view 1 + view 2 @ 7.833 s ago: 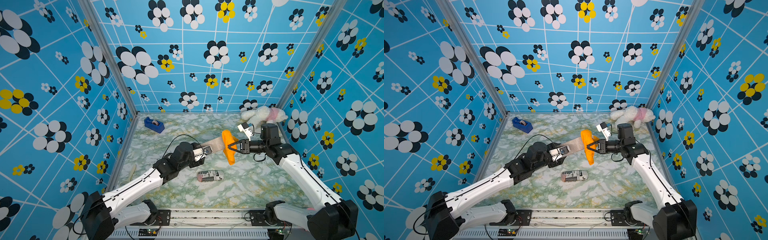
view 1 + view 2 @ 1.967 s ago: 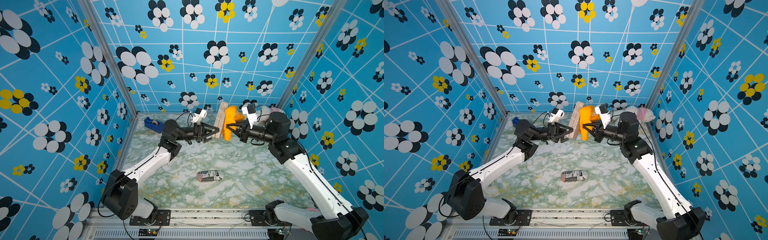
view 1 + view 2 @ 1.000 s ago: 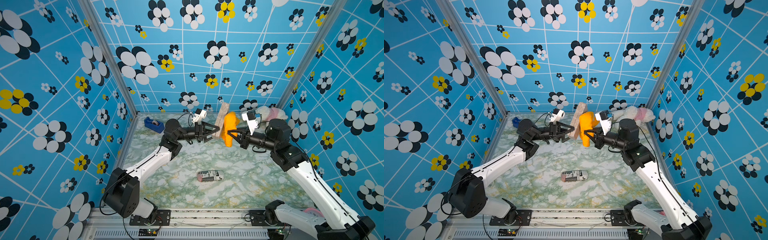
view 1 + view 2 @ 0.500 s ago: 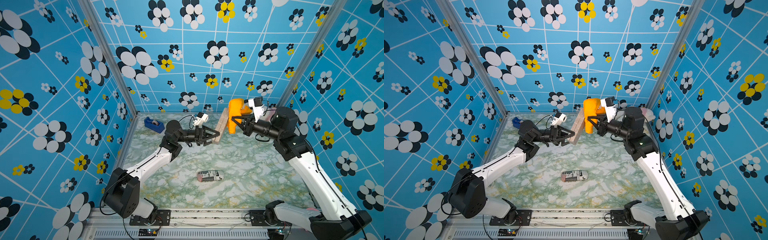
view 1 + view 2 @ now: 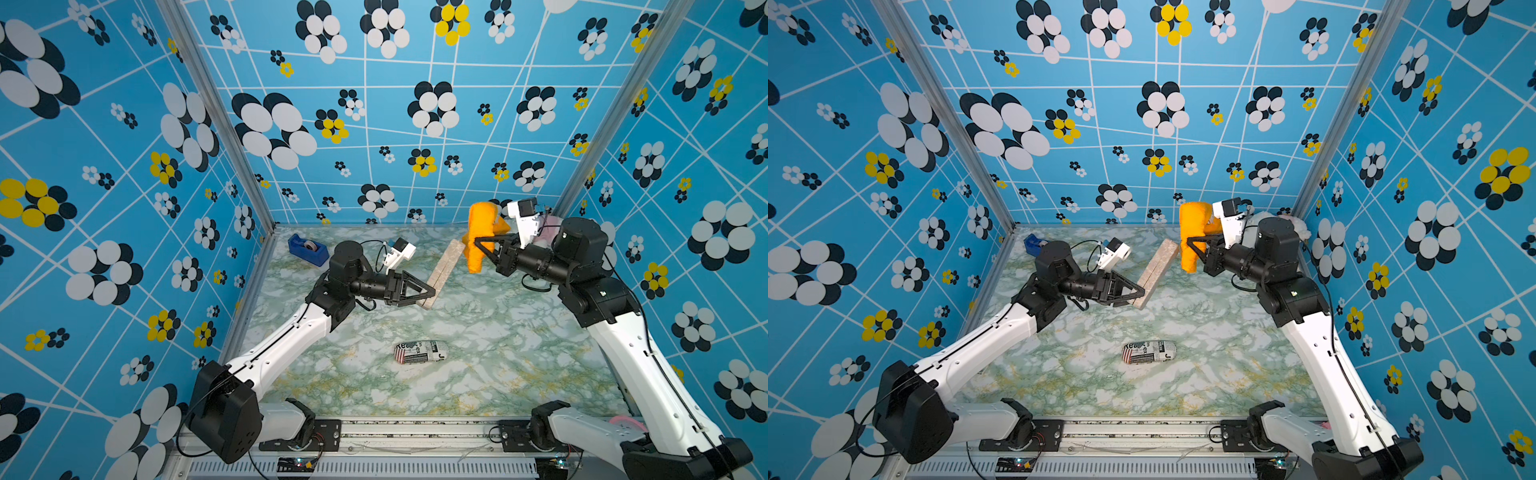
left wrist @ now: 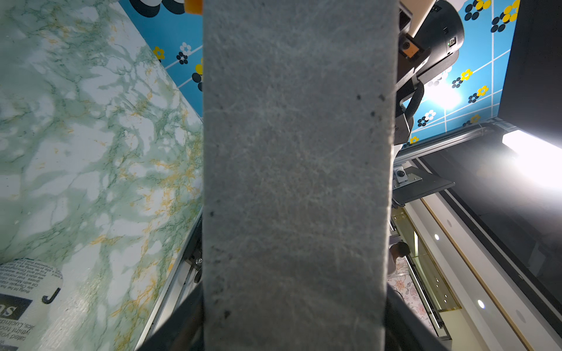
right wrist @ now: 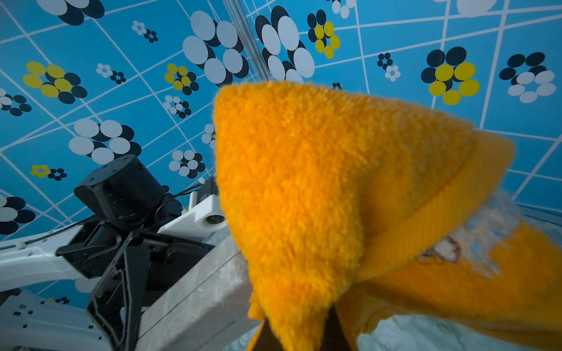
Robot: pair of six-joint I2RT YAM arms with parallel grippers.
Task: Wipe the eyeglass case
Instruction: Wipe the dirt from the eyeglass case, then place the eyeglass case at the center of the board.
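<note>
Currently the left gripper (image 5: 430,293) is clamped on the lower end of the grey felt eyeglass case (image 5: 444,266), holding it tilted above the marble table (image 5: 498,332), its upper end pointing toward the back wall. The right gripper (image 5: 478,249) has its jaws closed tight on a fluffy orange cloth (image 5: 480,228), which is held just off the case's upper end. A newspaper-print pouch (image 5: 420,352) lies well apart, nearer the front, and a blue tape dispenser (image 5: 308,248) sits in the back left corner
</note>
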